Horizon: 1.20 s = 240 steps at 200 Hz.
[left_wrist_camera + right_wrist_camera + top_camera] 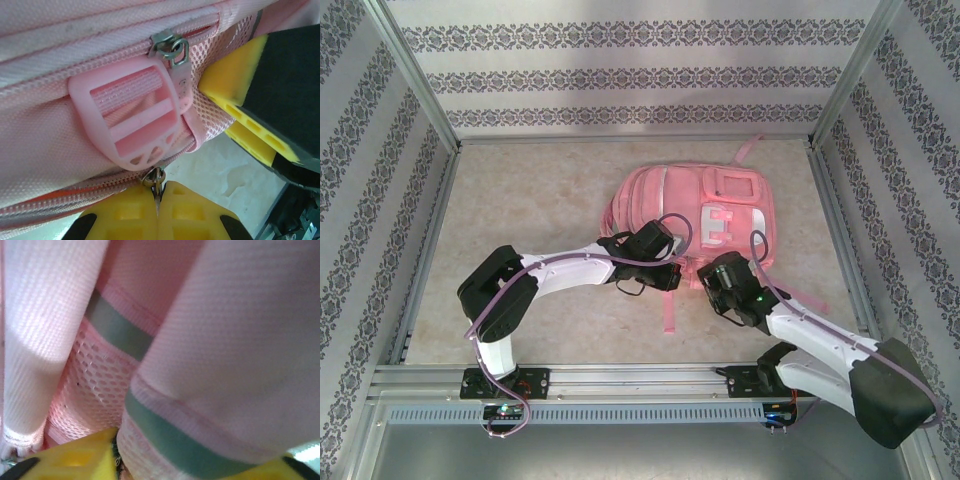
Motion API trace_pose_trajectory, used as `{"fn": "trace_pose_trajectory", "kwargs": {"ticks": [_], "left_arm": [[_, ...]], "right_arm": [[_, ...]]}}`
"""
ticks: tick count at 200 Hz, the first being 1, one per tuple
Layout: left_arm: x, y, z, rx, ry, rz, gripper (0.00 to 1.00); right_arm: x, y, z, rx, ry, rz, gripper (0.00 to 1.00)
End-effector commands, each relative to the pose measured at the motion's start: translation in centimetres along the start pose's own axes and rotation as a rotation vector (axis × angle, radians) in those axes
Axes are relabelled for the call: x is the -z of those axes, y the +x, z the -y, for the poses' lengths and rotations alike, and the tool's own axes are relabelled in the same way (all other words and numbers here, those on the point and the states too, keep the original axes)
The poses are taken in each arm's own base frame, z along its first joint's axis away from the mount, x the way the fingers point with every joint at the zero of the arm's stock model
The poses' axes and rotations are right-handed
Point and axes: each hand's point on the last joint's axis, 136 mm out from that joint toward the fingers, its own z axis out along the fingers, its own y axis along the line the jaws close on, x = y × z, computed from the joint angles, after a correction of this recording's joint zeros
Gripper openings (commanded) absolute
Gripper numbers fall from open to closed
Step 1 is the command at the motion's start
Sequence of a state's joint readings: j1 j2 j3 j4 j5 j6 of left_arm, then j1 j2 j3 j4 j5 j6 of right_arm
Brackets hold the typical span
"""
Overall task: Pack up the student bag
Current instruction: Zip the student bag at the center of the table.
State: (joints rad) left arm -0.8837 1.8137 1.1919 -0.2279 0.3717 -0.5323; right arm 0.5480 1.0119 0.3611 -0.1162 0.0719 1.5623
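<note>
The student bag (700, 205), large and pink with pale patches, lies flat at the centre right of the table. My left gripper (667, 274) reaches to its near edge. In the left wrist view it (159, 194) is shut on a metal zip pull (159, 179), just below a pink plastic strap buckle (132, 117). My right gripper (708, 270) sits at the bag's near edge beside the left one. Its yellow fingers (75, 460) stand either side of a padded pink fold with a grey-green band (165, 437), pressed against it. The right gripper's fingers (235, 85) also pinch pink mesh in the left wrist view.
A loose pink strap (668, 310) trails from the bag toward the near edge. Patterned walls close in the table (520, 220) on three sides, and a metal rail (620, 380) runs along the front. Bare tabletop lies to the left of the bag.
</note>
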Motion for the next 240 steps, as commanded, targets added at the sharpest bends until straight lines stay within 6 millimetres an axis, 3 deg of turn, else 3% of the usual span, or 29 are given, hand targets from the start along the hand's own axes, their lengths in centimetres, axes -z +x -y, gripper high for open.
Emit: {"fn": "trace_pose_trajectory", "kwargs": {"ticks": [1, 28, 43, 139, 204, 240], "left_arm": [[0.6, -0.7, 2.4, -0.041, 0.065, 0.003, 0.00], [0.7, 0.1, 0.8, -0.061, -0.019, -0.030, 0.00], [0.9, 0.5, 0.0, -0.075, -0.063, -0.047, 0.00], [3.5, 1.7, -5.1, -0.075, -0.244, -0.079, 0.00], [6.8, 0.8, -7.0, -0.042, -0.265, -0.030, 0.00], [7.6, 1.3, -8.1, -0.017, -0.269, -0.034, 0.00]], "right_arm": [[0.2, -1.8, -1.0, 0.028, -0.027, 0.107, 0.29], [0.6, -3.0, -0.2, 0.056, -0.005, 0.156, 0.07], [0.7, -3.4, 0.3, 0.057, 0.009, 0.168, 0.00], [1.1, -5.6, 1.1, 0.101, 0.064, 0.190, 0.00], [1.0, -8.6, 0.9, 0.084, 0.100, 0.207, 0.00], [1.1, -11.2, -0.4, 0.083, 0.108, 0.237, 0.00]]}}
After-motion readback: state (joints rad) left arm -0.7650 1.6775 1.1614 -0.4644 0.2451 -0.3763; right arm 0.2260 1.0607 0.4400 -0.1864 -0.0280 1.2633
